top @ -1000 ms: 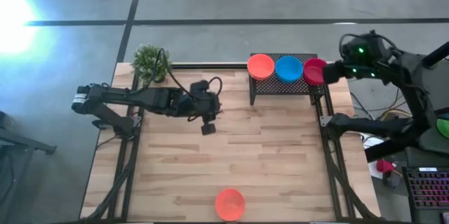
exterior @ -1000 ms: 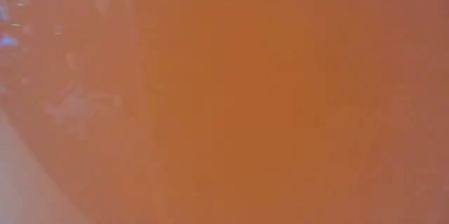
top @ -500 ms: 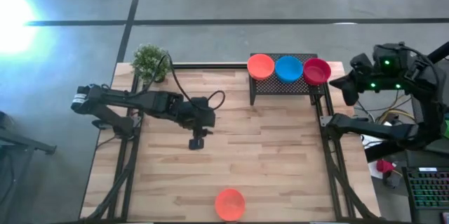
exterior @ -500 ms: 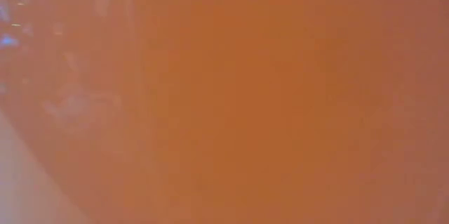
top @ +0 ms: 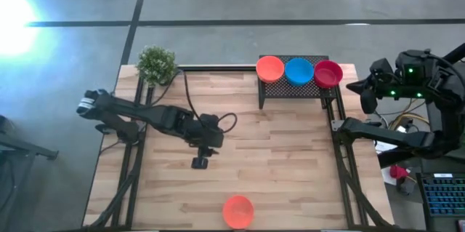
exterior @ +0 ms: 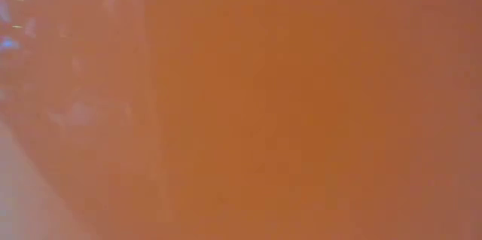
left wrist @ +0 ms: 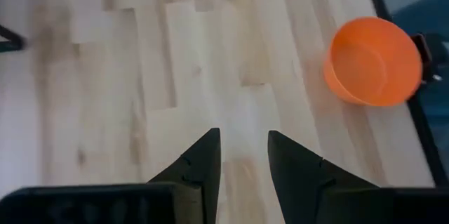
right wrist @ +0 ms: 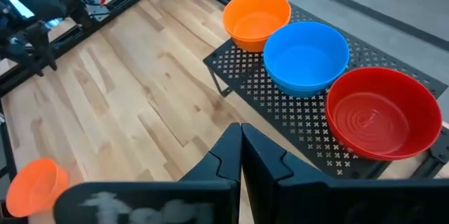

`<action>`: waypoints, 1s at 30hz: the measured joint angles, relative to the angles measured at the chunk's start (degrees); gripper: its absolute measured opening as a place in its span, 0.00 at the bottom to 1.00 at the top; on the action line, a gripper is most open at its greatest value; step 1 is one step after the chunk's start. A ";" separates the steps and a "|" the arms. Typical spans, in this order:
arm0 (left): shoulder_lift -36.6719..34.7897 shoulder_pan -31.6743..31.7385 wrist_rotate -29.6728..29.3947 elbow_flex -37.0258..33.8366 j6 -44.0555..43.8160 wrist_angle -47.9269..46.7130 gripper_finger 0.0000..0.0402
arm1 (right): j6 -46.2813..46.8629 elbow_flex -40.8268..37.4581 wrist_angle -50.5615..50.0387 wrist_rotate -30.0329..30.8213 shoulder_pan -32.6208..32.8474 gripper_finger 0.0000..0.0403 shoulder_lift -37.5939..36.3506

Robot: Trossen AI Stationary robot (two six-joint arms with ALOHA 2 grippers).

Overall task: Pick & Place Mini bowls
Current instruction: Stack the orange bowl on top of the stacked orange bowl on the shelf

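L gripper [top: 198, 162] hangs over the bare middle of the wooden table [top: 290, 159], pointed toward the near edge; its fingers [left wrist: 203, 161] stand a narrow gap apart w/ nothing between them, just planks below; L arm reaches in from the table's left side, past the small green potted plant [top: 157, 65] at the far-left corner

One orange bowl [top: 237, 211] sits alone at the near edge of the table, roughly mid-width, upright & open side up; in the L wrist view the same bowl [left wrist: 373, 61] lies ahead of the fingers & off to one side, well apart from them, close to the dark table edge

Black wire-mesh rack [top: 290, 90] stands at the far-right part of the table w/ three bowls in a row on top: orange rack bowl [top: 269, 68], then blue bowl [top: 298, 70], then red bowl [top: 328, 73], each touching or nearly touching its neighbour; all upright

R gripper [top: 365, 95] is off the table beyond its right edge, near the rack's red end but apart from it; R wrist view shows its fingers [right wrist: 228, 157] pressed together, empty, w/ the rack & its three bowls ahead

Low view is filled by a blurred orange surface; can't tell anything more from it
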 joint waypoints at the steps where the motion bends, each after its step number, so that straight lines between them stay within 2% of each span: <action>1: 0.32 -0.29 0.81 0.00 0.00 0.02 0.28 | 0.00 0.00 0.01 -0.02 0.01 0.02 0.16; 8: 1.36 -2.03 1.72 0.00 0.01 0.00 0.28 | 0.24 -0.89 -0.27 -0.25 0.00 0.02 0.48; 16: 4.79 -5.35 0.67 0.00 -0.96 0.19 0.28 | 0.00 -7.08 -1.93 -0.94 0.02 0.02 -0.93; 23: 7.65 -7.81 3.01 0.00 -4.23 4.85 0.28 | -0.14 -8.59 -1.50 -4.56 0.02 0.02 -2.27; 30: 14.06 -9.44 3.01 0.00 -12.45 10.08 0.28 | -7.21 -8.57 -0.12 -4.99 0.02 0.02 -4.30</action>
